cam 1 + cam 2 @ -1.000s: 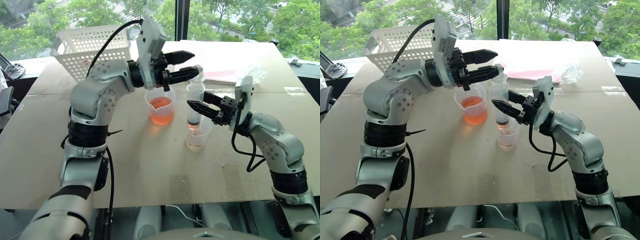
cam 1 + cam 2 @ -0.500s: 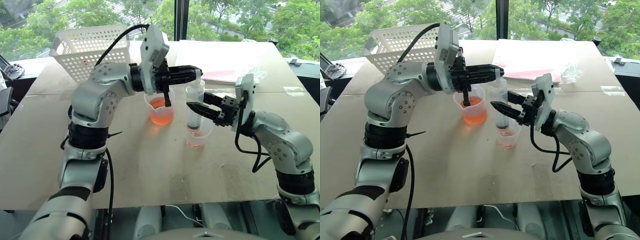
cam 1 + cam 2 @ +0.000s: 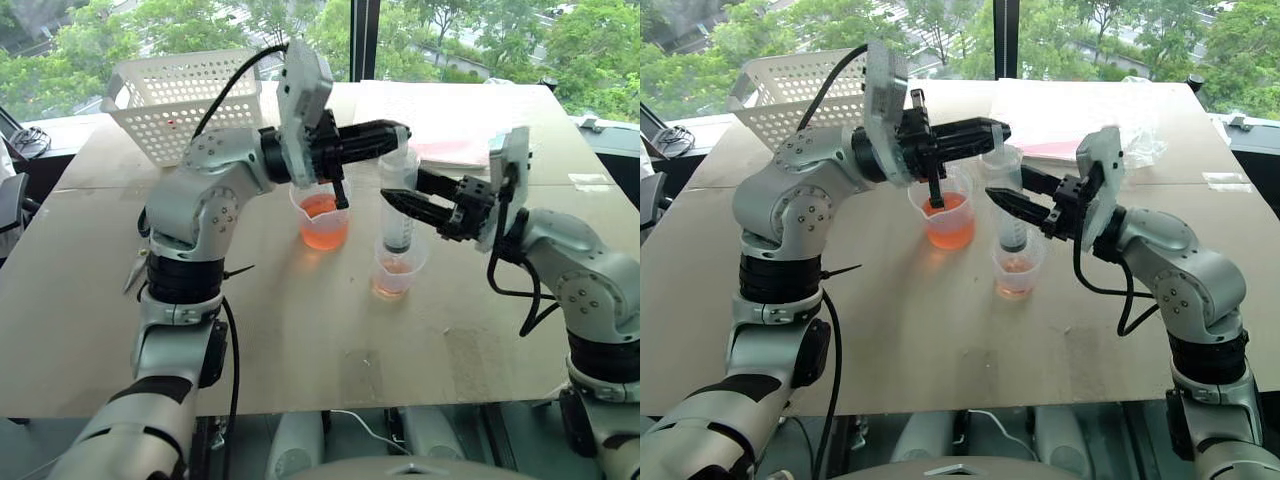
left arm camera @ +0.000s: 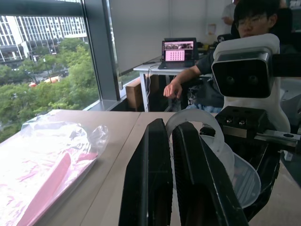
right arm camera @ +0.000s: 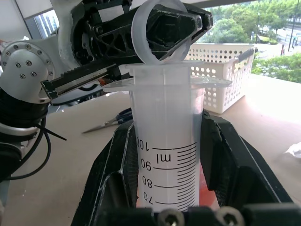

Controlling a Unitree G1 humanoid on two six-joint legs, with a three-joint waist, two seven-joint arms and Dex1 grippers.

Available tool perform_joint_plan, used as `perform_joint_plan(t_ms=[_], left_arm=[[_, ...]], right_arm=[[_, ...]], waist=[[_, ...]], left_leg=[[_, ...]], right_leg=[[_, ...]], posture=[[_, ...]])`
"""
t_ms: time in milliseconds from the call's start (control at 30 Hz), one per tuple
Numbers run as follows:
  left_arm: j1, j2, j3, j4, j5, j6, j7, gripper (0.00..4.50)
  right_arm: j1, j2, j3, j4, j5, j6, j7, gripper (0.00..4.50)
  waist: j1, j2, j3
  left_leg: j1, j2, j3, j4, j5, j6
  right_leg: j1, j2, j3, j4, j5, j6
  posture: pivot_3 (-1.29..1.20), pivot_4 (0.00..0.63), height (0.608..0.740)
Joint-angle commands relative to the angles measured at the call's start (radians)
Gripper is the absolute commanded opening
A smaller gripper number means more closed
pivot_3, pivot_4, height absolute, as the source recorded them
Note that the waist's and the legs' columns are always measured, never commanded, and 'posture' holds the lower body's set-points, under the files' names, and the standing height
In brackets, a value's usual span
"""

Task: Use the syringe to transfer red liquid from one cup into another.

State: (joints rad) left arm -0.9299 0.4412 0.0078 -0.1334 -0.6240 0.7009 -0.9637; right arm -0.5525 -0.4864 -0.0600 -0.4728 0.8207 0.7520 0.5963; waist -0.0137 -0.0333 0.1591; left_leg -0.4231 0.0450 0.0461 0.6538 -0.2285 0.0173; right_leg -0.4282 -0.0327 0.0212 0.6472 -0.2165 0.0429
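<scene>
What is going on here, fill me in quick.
A two-armed robot is moving red liquid between cups with a syringe. The right gripper is shut on the syringe barrel, holding it upright with its tip over the smaller cup, which has a little orange-red liquid at the bottom. The left gripper is shut on the plunger ring at the top. The larger beaker beside them is partly full of red liquid.

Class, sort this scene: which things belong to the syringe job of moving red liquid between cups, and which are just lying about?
Job: syringe, larger beaker of red liquid, smaller cup, left gripper, right gripper.
Lying about: white basket, pink plastic bag, scissors.
</scene>
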Motion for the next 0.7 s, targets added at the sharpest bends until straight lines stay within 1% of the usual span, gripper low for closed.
perform_joint_plan(t_ms=[33,67,167,200,233,300,333,400,500,533,600,633,700], left_arm=[[0.016,0.019,-0.001,-0.063,-0.079,0.066,-0.034,0.68],[0.023,0.025,0.009,-0.075,-0.099,0.085,-0.028,0.92],[0.036,0.034,0.068,-0.108,-0.195,0.163,0.012,2.33],[0.036,0.036,0.093,-0.115,-0.225,0.185,0.034,2.86],[0.032,0.036,0.128,-0.114,-0.263,0.217,0.072,3.24],[0.024,0.048,0.201,-0.113,-0.339,0.285,0.157,4.21],[0.031,0.064,0.234,-0.123,-0.383,0.32,0.19,4.48],[0.051,0.089,0.272,-0.153,-0.452,0.364,0.225,4.5],[0.138,0.154,0.321,-0.234,-0.499,0.382,0.264,4.5],[0.183,0.182,0.34,-0.263,-0.514,0.389,0.271,4.5],[0.268,0.23,0.371,-0.317,-0.546,0.396,0.279,4.5],[0.318,0.251,0.385,-0.346,-0.556,0.394,0.282,4.5],[0.422,0.268,0.411,-0.404,-0.53,0.356,0.292,4.5]], right_arm=[[-0.041,-0.012,-0.094,-0.03,0.043,-0.021,-0.031,1.42],[-0.042,-0.015,-0.097,-0.029,0.05,-0.018,-0.033,1.42],[-0.051,-0.008,-0.112,-0.025,0.082,-0.009,-0.058,1.42],[-0.056,-0.003,-0.12,-0.023,0.096,-0.004,-0.072,1.42],[-0.062,0.001,-0.129,-0.019,0.108,0.0,-0.086,1.42],[-0.073,0.001,-0.156,-0.005,0.141,0.015,-0.114,1.42],[-0.076,-0.005,-0.178,0.005,0.169,0.032,-0.137,1.42],[-0.077,-0.026,-0.21,0.015,0.215,0.064,-0.167,1.42],[-0.094,-0.171,-0.288,0.086,0.407,0.249,-0.215,1.42],[-0.099,-0.235,-0.317,0.131,0.46,0.31,-0.224,1.42],[-0.091,-0.357,-0.336,0.204,0.495,0.41,-0.208,1.42],[-0.088,-0.416,-0.324,0.25,0.491,0.469,-0.203,1.42],[-0.079,-0.47,-0.293,0.321,0.48,0.542,-0.204,1.42]], waist=[[-0.001,0.0,0.0],[-0.001,0.0,0.0],[0.0,0.0,0.0],[0.0,0.0,0.0],[0.0,0.0,0.0],[0.0,0.0,0.0],[-0.001,0.0,0.0],[-0.002,0.0,0.0],[0.0,0.0,0.0],[0.001,0.0,0.0],[0.002,0.0,0.001],[0.002,0.0,0.001],[0.002,0.0,0.0]], left_leg=[[0.0,0.0,0.0,0.0,0.0,0.0],[0.0,0.0,0.0,0.0,0.0,0.0],[0.0,0.0,0.0,-0.001,0.0,0.0],[0.0,0.0,0.0,0.0,0.0,0.0],[0.0,0.0,0.0,0.0,0.0,0.0],[0.0,0.0,0.0,0.0,0.0,0.0],[0.0,0.0,0.0,0.0,0.0,0.0],[0.0,0.0,-0.001,0.0,0.0,0.0],[0.001,0.0,-0.001,-0.001,0.0,0.0],[0.0,0.0,0.0,-0.001,0.0,0.0],[0.0,0.0,0.001,-0.001,0.0,0.0],[0.0,0.0,0.002,-0.001,0.0,0.0],[0.0,0.0,0.001,-0.001,0.0,0.0]], right_leg=[[0.0,0.0,0.0,0.0,0.0,0.0],[0.0,0.0,0.0,0.0,0.0,0.0],[0.0,0.0,0.0,0.0,0.0,0.0],[0.0,0.0,0.0,0.0,0.0,0.0],[0.0,0.0,0.0,0.0,0.0,0.0],[0.0,0.0,0.0,0.0,0.0,0.0],[0.0,0.0,0.0,0.0,0.0,0.0],[0.0,0.0,0.0,0.001,0.0,0.0],[0.0,-0.001,0.001,0.001,0.0,0.0],[0.0,-0.001,0.001,0.0,0.0,0.0],[0.0,-0.002,0.001,-0.001,0.0,0.0],[0.0,-0.002,0.001,-0.002,0.0,0.0],[0.0,-0.002,0.0,-0.002,0.0,0.0]], posture=[[0.0,0.15,0.74],[0.0,0.15,0.74],[0.0,0.15,0.74],[0.0,0.15,0.74],[0.0,0.15,0.74],[0.0,0.15,0.74],[0.0,0.15,0.74],[0.0,0.15,0.74],[0.0,0.15,0.74],[0.0,0.15,0.74],[0.0,0.15,0.74],[0.0,0.15,0.74],[0.0,0.15,0.74]])
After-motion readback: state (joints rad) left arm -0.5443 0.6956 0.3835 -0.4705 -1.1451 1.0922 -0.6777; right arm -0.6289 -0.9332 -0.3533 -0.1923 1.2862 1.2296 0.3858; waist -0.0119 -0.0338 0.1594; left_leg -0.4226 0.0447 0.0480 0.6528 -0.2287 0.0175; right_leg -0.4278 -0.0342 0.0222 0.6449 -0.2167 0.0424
